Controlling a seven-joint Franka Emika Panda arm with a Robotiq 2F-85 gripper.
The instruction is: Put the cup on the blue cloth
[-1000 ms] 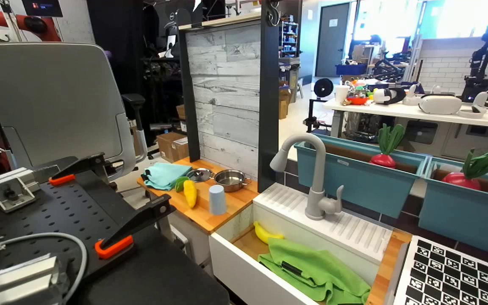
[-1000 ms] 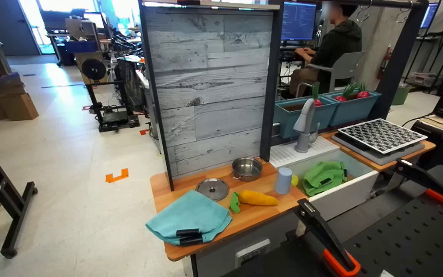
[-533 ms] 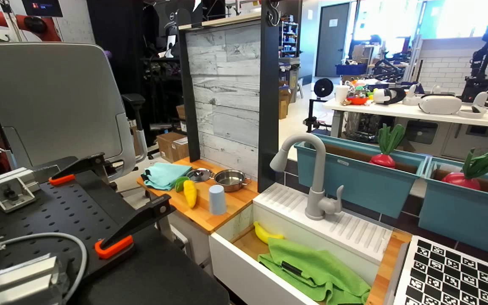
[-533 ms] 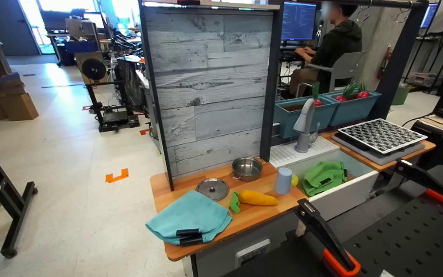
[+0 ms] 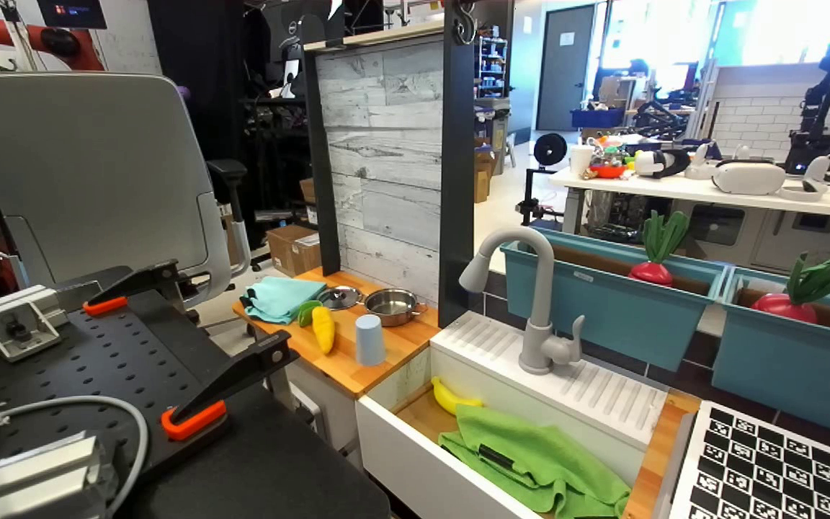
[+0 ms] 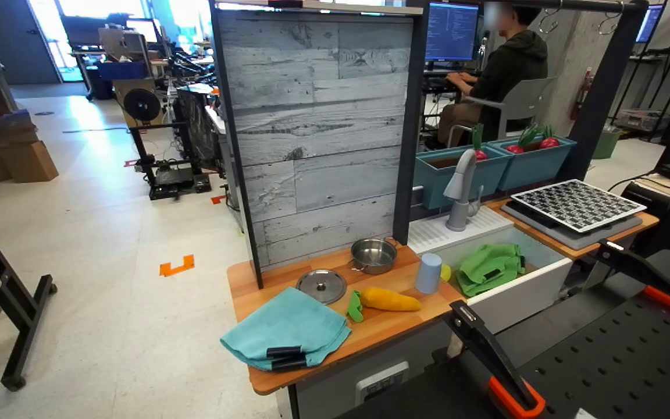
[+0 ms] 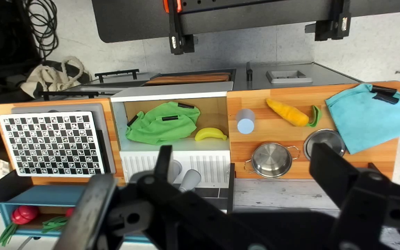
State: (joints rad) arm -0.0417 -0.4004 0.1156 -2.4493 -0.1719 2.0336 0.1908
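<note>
A light blue cup (image 5: pixel 369 341) stands on the wooden counter near the sink, its closed end facing up; it also shows in an exterior view (image 6: pixel 428 273) and in the wrist view (image 7: pixel 245 121). The folded blue cloth (image 6: pixel 288 329) lies at the counter's far end from the sink, with black tape on its edge; it also shows in an exterior view (image 5: pixel 282 299) and in the wrist view (image 7: pixel 372 118). My gripper (image 7: pixel 242 148) shows only in the wrist view, high above the scene, fingers wide apart with nothing between them. It is out of both exterior views.
A yellow carrot (image 7: pixel 288 113) lies between cup and cloth. A metal pot (image 7: pixel 271 159) and a lid (image 7: pixel 319 137) sit near the wood-panel wall (image 6: pixel 317 116). The sink holds a green cloth (image 7: pixel 165 123) and a banana (image 7: pixel 210 133); a grey faucet (image 5: pixel 541 303) rises behind it.
</note>
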